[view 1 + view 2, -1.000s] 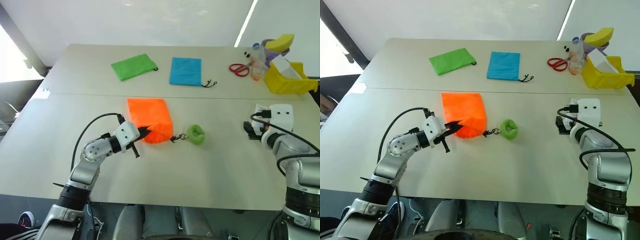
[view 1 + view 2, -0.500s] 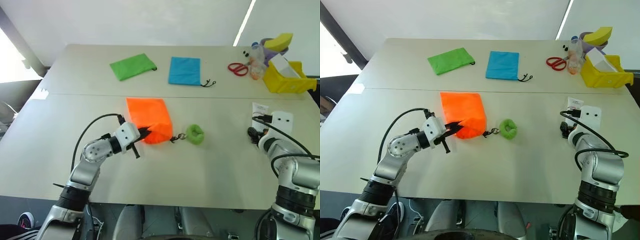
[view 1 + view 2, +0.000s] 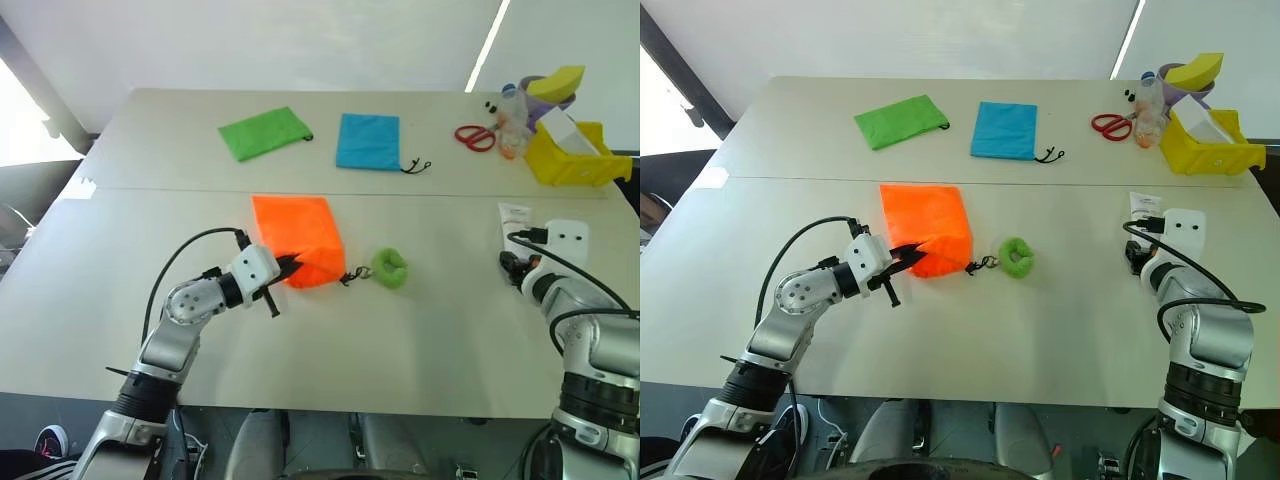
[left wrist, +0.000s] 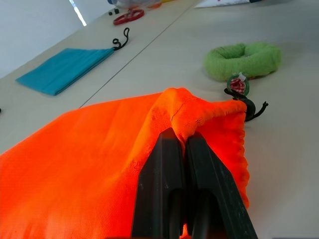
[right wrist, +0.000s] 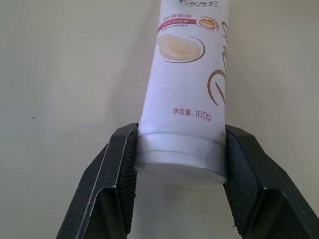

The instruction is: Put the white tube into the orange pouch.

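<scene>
The orange pouch point(image 3: 297, 240) lies flat near the table's middle, its dark cord running to a fuzzy green ring point(image 3: 390, 268). My left gripper point(image 3: 290, 264) is shut on the pouch's near edge, pinching a fold of fabric point(image 4: 180, 117). The white tube point(image 3: 514, 213) lies on the table at the right, pointing away from me. My right gripper point(image 5: 182, 137) sits at its near end. Both pads touch the sides of the tube point(image 5: 184, 89) at its near end, so it is shut on the tube, which still rests on the table.
A green pouch point(image 3: 266, 132) and a blue pouch point(image 3: 370, 141) lie flat at the back of the table. At the back right are red scissors point(image 3: 478, 138), a clear bottle point(image 3: 513, 120) and a yellow bin point(image 3: 575, 160).
The right gripper's fingers have closed in onto the white tube, and its wrist has tipped slightly, uncovering the tube's far end. The left gripper and pouch have not moved.
</scene>
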Controlling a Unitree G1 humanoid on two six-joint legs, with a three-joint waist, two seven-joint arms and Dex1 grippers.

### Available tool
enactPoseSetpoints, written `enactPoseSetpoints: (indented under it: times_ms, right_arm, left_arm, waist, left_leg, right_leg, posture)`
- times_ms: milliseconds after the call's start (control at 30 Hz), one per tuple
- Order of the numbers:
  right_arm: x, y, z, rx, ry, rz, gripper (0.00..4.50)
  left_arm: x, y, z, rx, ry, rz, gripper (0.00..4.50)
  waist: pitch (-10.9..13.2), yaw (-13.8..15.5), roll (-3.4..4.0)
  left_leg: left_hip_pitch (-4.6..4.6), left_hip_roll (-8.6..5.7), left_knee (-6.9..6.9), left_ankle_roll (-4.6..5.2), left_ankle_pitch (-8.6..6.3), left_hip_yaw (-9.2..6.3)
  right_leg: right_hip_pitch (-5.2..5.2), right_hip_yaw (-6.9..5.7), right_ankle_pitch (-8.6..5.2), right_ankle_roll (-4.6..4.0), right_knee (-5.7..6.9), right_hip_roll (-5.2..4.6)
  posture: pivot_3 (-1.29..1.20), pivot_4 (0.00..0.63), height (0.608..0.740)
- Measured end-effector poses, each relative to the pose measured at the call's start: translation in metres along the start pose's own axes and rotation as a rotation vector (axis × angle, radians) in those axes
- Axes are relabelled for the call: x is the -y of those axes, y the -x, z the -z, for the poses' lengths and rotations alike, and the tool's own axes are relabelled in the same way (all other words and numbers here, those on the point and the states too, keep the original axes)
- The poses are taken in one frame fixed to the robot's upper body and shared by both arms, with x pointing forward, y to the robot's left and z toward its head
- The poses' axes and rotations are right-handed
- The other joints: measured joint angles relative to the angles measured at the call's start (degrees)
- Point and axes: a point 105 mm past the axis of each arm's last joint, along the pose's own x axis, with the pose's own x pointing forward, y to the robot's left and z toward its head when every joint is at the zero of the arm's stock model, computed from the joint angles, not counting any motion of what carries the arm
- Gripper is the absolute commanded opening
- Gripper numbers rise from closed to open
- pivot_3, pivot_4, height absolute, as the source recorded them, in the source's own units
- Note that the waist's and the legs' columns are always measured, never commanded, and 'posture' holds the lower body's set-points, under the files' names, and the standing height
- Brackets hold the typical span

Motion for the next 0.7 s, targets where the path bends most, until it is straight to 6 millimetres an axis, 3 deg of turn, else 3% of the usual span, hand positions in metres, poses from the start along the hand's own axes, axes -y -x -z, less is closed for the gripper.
enactPoseSetpoints:
  times_ms: [133, 200, 300, 467, 700]
  right_arm:
    - [-0.026, 0.003, -0.006, 0.022, 0.009, -0.199, 1.83]
    - [-0.044, 0.015, -0.016, 0.053, 0.039, -0.364, 1.83]
    - [-0.079, 0.059, -0.024, 0.104, 0.124, -0.708, 1.83]
    - [-0.104, 0.117, 0.003, -0.009, 0.181, -1.078, 1.83]
    - [-0.134, 0.159, 0.037, -0.138, 0.288, -1.323, 1.83]
  left_arm:
    - [0.0, 0.0, 0.0, 0.0, -0.001, 0.0, 0.0]
    - [0.0, 0.0, 0.0, -0.001, -0.002, -0.001, 0.0]
    - [-0.001, 0.001, 0.0, 0.001, 0.006, -0.016, 0.0]
    - [0.0, 0.004, 0.002, -0.003, 0.016, -0.028, 0.0]
    - [0.002, 0.006, -0.002, 0.006, 0.015, 0.004, 0.0]
  waist:
    - [0.0, 0.0, 0.05]
    - [0.0, 0.1, 0.08]
    - [0.0, 0.4, 0.07]
    - [0.0, 0.5, 0.05]
    - [0.1, 0.2, -0.01]
  left_leg:
    - [-0.03, 0.01, 0.0, 0.0, 0.0, -0.01]
    - [-0.11, 0.0, 0.0, 0.0, 0.0, -0.03]
    - [-0.32, 0.01, 0.01, 0.01, 0.0, -0.15]
    - [-0.41, -0.04, 0.09, 0.01, 0.0, -0.2]
    - [-0.23, -0.03, 0.17, 0.23, 0.14, -0.19]
  right_leg:
    - [-0.02, -0.01, 0.0, 0.0, 0.0, 0.01]
    - [-0.09, -0.02, 0.0, 0.0, 0.0, 0.01]
    - [-0.14, -0.15, -0.01, 0.01, -0.08, 0.06]
    - [-0.1, -0.13, -0.01, 0.02, -0.17, -0.01]
    - [0.04, -0.1, 0.04, 0.08, -0.12, 0.1]
  posture:
    - [0.0, 0.15, 0.74]
    - [0.0, 0.15, 0.74]
    - [0.0, 0.15, 0.74]
    - [0.0, 0.15, 0.74]
    - [0.0, 0.15, 0.74]
